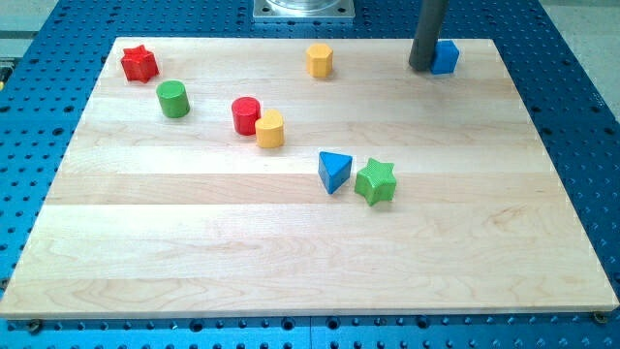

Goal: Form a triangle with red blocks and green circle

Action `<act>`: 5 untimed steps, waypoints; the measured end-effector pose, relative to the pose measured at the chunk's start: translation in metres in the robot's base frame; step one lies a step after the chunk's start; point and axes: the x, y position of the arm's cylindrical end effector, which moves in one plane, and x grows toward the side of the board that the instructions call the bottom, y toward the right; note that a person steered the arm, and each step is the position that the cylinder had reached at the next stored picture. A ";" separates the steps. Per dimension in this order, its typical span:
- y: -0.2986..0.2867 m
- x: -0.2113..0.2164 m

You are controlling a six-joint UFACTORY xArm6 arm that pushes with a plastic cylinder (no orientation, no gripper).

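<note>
A red star block (139, 63) lies near the board's top left corner. A green circle block (173, 99) stands just below and to the right of it. A red circle block (246, 115) stands further right, touching a yellow block (270, 129) on its lower right. My tip (422, 67) is at the view's top right, far from the red blocks and the green circle. It stands right against the left side of a blue block (446, 56).
A yellow hexagon-like block (320, 60) stands at the top centre. A blue triangle block (334, 171) and a green star block (376, 181) lie close together near the board's middle. The wooden board (291, 262) rests on a blue perforated table.
</note>
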 end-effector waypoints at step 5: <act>-0.249 0.104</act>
